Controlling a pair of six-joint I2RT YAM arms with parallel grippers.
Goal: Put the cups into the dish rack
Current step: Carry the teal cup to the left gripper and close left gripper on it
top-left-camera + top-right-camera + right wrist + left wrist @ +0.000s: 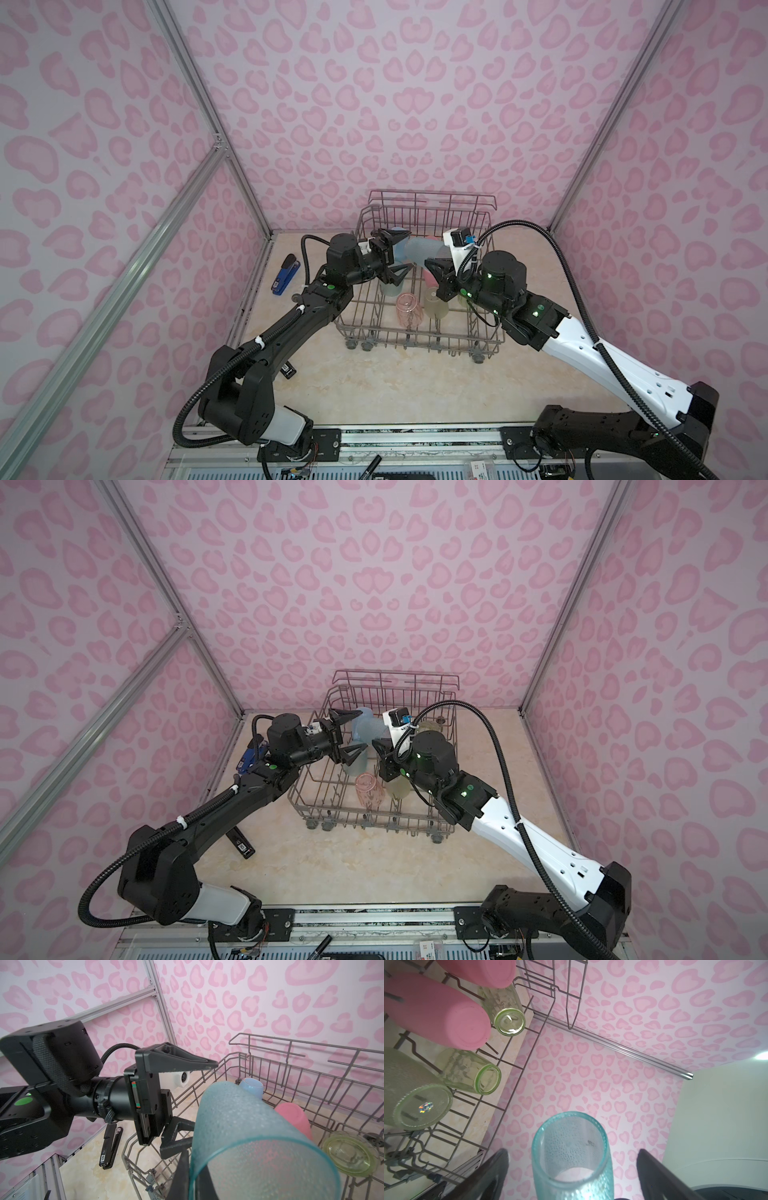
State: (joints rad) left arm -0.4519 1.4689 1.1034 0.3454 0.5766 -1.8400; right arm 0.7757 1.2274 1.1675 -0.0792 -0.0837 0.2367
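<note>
Over the dish rack (415, 334), the teal tumbler (424, 249) lies level, its rim pinched by the right gripper (430, 264), whose fingertips it mostly hides, its base between the wide-spread jaws of the left gripper (409, 250), seemingly untouched.

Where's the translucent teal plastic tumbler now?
The teal tumbler hangs sideways over the grey wire dish rack in both top views, rim pinched by the right gripper, base inside the open left gripper.
</note>
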